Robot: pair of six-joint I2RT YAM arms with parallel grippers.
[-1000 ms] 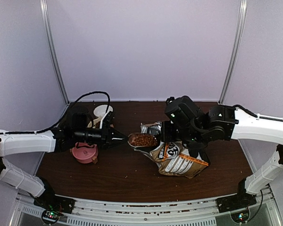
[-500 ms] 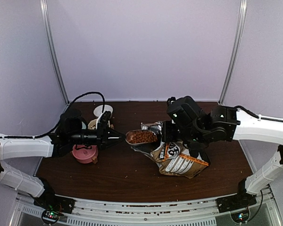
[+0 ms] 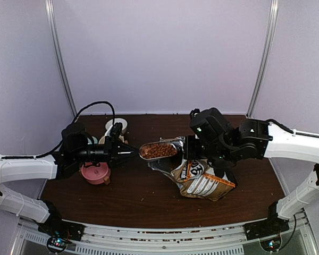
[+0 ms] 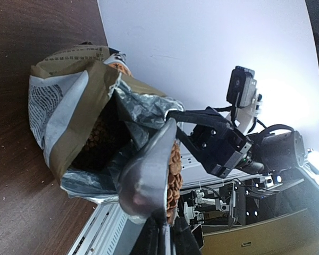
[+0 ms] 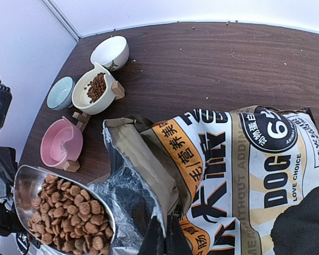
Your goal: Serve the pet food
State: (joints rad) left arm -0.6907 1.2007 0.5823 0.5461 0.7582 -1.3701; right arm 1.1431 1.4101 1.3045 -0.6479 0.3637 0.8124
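Note:
My left gripper [image 3: 128, 153] is shut on the handle of a metal scoop [image 3: 158, 150] heaped with reddish-brown pet food [image 3: 157, 151]. The scoop hangs just outside the open mouth of the orange, black and white foil bag [image 3: 202, 180]. In the left wrist view the scoop [image 4: 149, 170] shows edge-on with pet food [image 4: 174, 172] along its rim. My right gripper [image 5: 165, 239] is shut on the bag's torn silver edge [image 5: 133, 196] and holds the mouth open. The right wrist view shows the full scoop [image 5: 58, 212] at lower left. A cream bowl [image 5: 95, 87] holds some pet food.
A pink bowl [image 5: 61, 143], a pale blue bowl [image 5: 60, 93] and a white bowl [image 5: 110, 52] stand around the cream bowl at the table's back left. The pink bowl [image 3: 95, 172] lies under my left arm. Crumbs dot the dark wooden table [image 5: 202, 64].
The left gripper has drawn the loaded scoop out of the bag, lifting it up and slightly left. The right gripper keeps its hold on the bag edge.

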